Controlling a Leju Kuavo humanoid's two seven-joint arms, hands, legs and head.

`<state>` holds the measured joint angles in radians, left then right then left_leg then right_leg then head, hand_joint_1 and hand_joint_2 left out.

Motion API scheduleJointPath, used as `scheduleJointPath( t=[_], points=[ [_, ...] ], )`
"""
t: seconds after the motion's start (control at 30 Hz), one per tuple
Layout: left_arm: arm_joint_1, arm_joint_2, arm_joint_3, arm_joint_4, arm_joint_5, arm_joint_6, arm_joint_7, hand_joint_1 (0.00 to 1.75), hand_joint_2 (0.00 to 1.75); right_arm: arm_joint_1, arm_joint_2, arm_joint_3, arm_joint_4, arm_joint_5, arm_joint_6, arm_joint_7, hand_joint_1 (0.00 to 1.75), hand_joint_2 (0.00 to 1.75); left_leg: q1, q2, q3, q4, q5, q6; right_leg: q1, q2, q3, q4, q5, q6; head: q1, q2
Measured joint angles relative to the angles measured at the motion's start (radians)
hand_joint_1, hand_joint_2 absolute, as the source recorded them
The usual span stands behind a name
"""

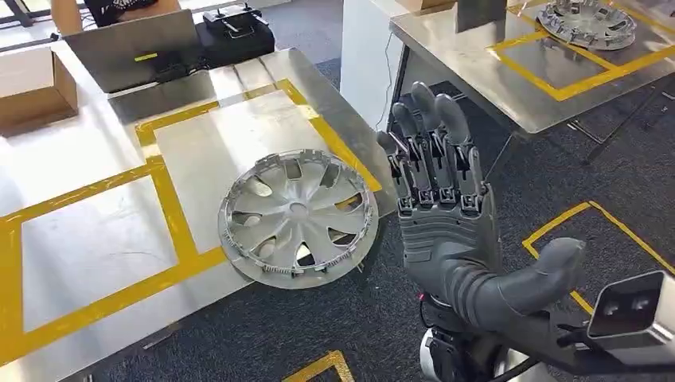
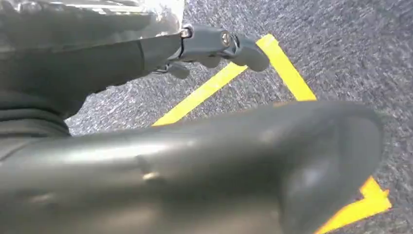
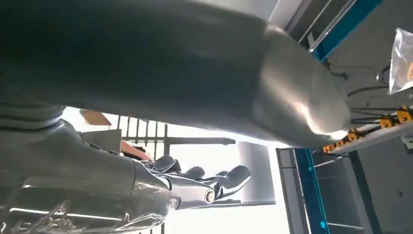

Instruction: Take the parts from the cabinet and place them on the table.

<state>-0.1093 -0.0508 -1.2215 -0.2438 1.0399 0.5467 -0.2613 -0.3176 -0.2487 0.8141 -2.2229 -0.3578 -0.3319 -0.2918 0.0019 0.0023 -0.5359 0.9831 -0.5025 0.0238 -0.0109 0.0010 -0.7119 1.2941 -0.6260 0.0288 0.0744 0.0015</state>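
A silver wheel cover (image 1: 296,216) lies flat on the metal table (image 1: 87,239), across the yellow tape and slightly over the table's near edge. To its right my right hand (image 1: 446,215) is raised above the carpet, fingers (image 1: 430,139) straight and apart, thumb stuck out, holding nothing. In the right wrist view the right hand's fingers (image 3: 204,180) reach out with nothing in them. In the left wrist view my left hand (image 2: 214,161) hangs over the carpet, its fingers (image 2: 214,44) stretched out and bare.
A second wheel cover (image 1: 587,21) lies on another metal table (image 1: 509,87) at the back right. A cardboard box (image 1: 32,83), a grey panel (image 1: 131,48) and a black case (image 1: 235,32) stand at the near table's far end. Yellow tape (image 1: 573,219) marks the carpet.
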Motion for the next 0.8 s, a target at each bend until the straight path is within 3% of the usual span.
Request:
scheduleJointPath(
  t=[0.03,0.07,0.13,0.17,0.2,0.23,0.3,0.33,0.37,0.4,0.47,0.5,0.53,0.57,0.6,0.63,0.67,0.7,0.73,0.8],
  points=[
    [0.000,0.000,0.000,0.000,0.000,0.000,0.000,0.00,0.00,0.000,0.000,0.000,0.001,-0.001,0.000,0.000,0.00,0.00,-0.002,0.001,-0.014,0.003,0.008,0.000,0.000,0.000,0.004,0.031,0.007,0.000,0.000,0.000],
    [0.000,0.001,0.000,0.000,0.000,0.000,0.000,0.00,0.00,0.001,0.000,0.000,0.002,-0.001,0.000,0.000,0.00,0.00,-0.003,0.001,-0.029,0.007,0.015,0.000,0.000,0.000,0.028,0.016,0.036,-0.002,0.001,0.000],
    [0.000,0.001,0.000,0.000,0.000,0.000,0.000,0.00,0.00,-0.001,0.000,0.000,0.003,-0.001,0.000,0.000,0.00,0.00,-0.006,0.000,-0.049,0.016,0.026,-0.002,0.003,0.000,0.128,-0.122,0.103,-0.013,0.002,0.000],
    [0.000,0.000,0.000,0.000,0.000,0.000,0.000,0.00,0.00,-0.001,0.000,0.000,0.004,-0.001,0.000,0.000,0.00,0.00,-0.007,0.000,-0.057,0.021,0.030,-0.004,0.005,0.001,0.187,-0.208,0.112,-0.021,0.003,0.000],
    [-0.001,0.000,0.000,0.000,0.000,0.000,0.000,0.00,0.00,-0.003,0.000,0.000,0.004,-0.001,0.000,-0.001,0.00,0.00,-0.013,0.000,-0.067,0.026,0.035,-0.010,0.012,0.000,0.231,-0.283,0.089,-0.031,0.003,0.000],
    [-0.001,0.000,0.000,0.000,0.000,0.000,0.000,0.00,0.00,-0.003,0.000,0.000,0.004,-0.001,0.000,-0.003,0.00,0.00,-0.008,0.000,-0.071,0.026,0.046,-0.017,0.012,0.000,0.239,-0.308,0.083,-0.031,0.002,0.000],
    [0.000,-0.001,0.000,0.000,0.000,-0.003,0.000,0.00,0.00,-0.001,0.000,0.000,0.004,-0.003,0.000,-0.005,0.00,0.00,0.000,0.001,-0.079,0.022,0.063,-0.029,0.021,0.002,0.227,-0.308,0.095,-0.039,0.003,0.000],
    [0.002,-0.001,0.000,0.000,0.000,-0.003,0.001,0.00,0.00,-0.001,0.000,-0.001,0.004,-0.005,0.000,-0.005,0.00,0.00,-0.002,-0.001,-0.082,0.021,0.069,-0.036,0.021,0.000,0.221,-0.317,0.108,-0.048,0.003,0.000],
    [0.001,0.000,0.000,0.000,0.000,-0.003,0.001,0.00,0.00,-0.002,0.000,0.000,0.005,-0.005,0.000,-0.005,0.00,0.00,-0.002,-0.002,-0.102,0.051,0.044,-0.040,0.013,-0.009,0.219,-0.324,0.120,-0.056,0.003,0.000],
    [0.002,0.000,0.000,0.000,0.000,-0.003,0.002,0.00,0.00,-0.002,0.000,0.000,0.006,-0.005,0.000,-0.005,0.00,0.00,-0.002,-0.004,-0.116,0.092,-0.009,-0.045,0.012,-0.009,0.210,-0.324,0.129,-0.064,0.001,0.000],
    [0.001,0.000,0.000,0.000,0.000,-0.003,0.002,0.00,0.00,-0.001,0.000,0.000,0.006,-0.005,0.000,-0.005,0.00,0.00,0.005,-0.003,-0.153,0.227,-0.118,-0.054,0.011,-0.013,0.186,-0.317,0.142,-0.066,-0.004,0.000],
    [0.001,0.000,0.000,0.000,0.000,-0.003,0.002,0.00,0.00,-0.001,0.000,0.000,0.007,-0.005,0.000,-0.005,0.00,0.00,0.007,-0.003,-0.163,0.287,-0.146,-0.058,0.011,-0.014,0.173,-0.312,0.149,-0.065,-0.004,0.000],
    [0.002,0.001,0.000,0.000,0.000,-0.003,0.002,0.00,0.00,0.000,0.000,0.000,0.008,-0.005,0.000,-0.005,0.00,0.00,0.008,-0.003,-0.162,0.321,-0.145,-0.060,0.010,-0.014,0.158,-0.307,0.156,-0.064,-0.005,0.000],
    [0.002,0.001,0.000,0.000,0.000,-0.004,0.002,0.00,0.00,0.000,0.000,0.000,0.009,-0.008,0.000,-0.005,0.00,0.00,0.011,-0.003,-0.143,0.317,-0.117,-0.063,0.008,-0.015,0.142,-0.300,0.163,-0.061,-0.005,0.000],
    [0.002,0.002,0.000,0.000,0.000,-0.004,0.003,0.00,0.00,0.000,0.000,0.000,0.010,-0.008,0.000,-0.005,0.00,0.00,0.013,-0.003,-0.109,0.279,-0.075,-0.066,0.005,-0.015,0.124,-0.291,0.169,-0.057,-0.005,0.000],
    [0.001,0.002,0.000,0.000,0.000,-0.004,0.004,0.00,0.00,0.000,0.000,0.000,0.010,-0.008,0.000,-0.005,0.00,0.00,0.015,-0.003,-0.057,0.208,-0.039,-0.069,0.001,-0.014,0.106,-0.281,0.174,-0.051,-0.005,0.000],
    [0.000,0.002,0.000,0.000,0.000,-0.004,0.004,0.00,0.00,0.000,0.000,0.000,0.010,-0.008,0.001,-0.005,0.00,0.00,0.018,-0.003,0.004,0.120,-0.025,-0.073,-0.002,-0.012,0.092,-0.270,0.179,-0.044,-0.005,0.000],
    [-0.002,0.001,0.000,0.000,0.000,-0.004,0.004,0.00,0.00,0.000,0.000,0.000,0.010,-0.008,0.001,-0.006,0.00,0.00,0.017,-0.006,0.047,0.049,-0.058,-0.077,0.003,-0.012,0.080,-0.263,0.181,-0.038,-0.009,0.000],
    [-0.003,0.001,0.000,0.000,0.000,-0.004,0.004,0.00,0.00,-0.001,0.000,-0.001,0.010,-0.008,0.002,-0.006,0.00,0.00,0.013,-0.010,0.062,0.017,-0.069,-0.061,0.003,-0.012,0.075,-0.256,0.188,-0.031,-0.010,0.000],
    [-0.002,0.002,0.000,0.000,0.000,-0.005,0.004,0.00,0.00,-0.001,0.000,0.000,0.010,-0.008,0.003,-0.008,0.00,0.00,0.008,-0.010,0.049,0.024,-0.062,-0.046,0.000,-0.013,0.073,-0.263,0.207,-0.016,-0.008,0.000]
  ],
)
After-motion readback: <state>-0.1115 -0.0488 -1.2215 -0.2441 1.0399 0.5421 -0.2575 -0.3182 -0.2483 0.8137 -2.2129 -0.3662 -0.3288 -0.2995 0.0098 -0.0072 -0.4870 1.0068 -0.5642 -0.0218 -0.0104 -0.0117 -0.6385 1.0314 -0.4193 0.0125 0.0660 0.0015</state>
